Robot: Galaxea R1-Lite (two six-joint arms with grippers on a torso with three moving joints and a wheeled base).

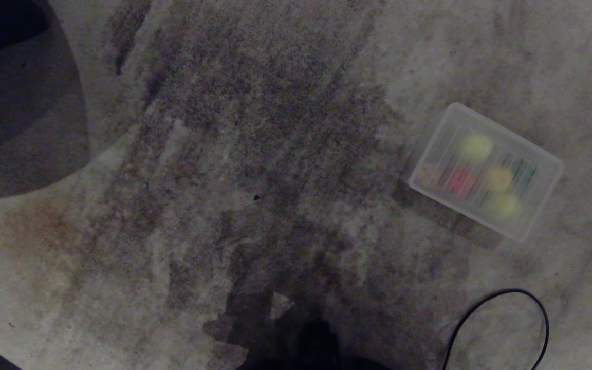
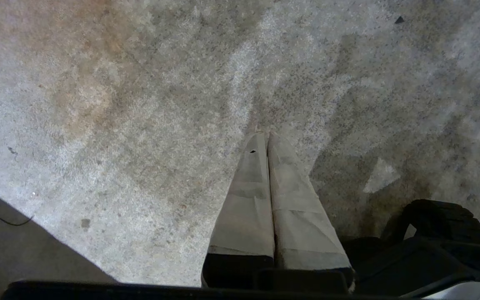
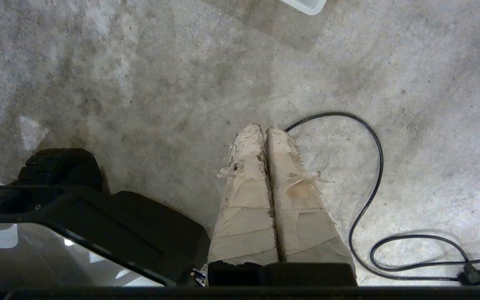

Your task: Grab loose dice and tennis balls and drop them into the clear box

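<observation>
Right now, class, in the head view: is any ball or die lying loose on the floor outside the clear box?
No: the tennis balls and dice all show inside the clear box.

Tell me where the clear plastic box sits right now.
In the head view, the clear plastic box sits on the concrete floor at right, beyond the looped black cable, with balls and dice inside.
</observation>
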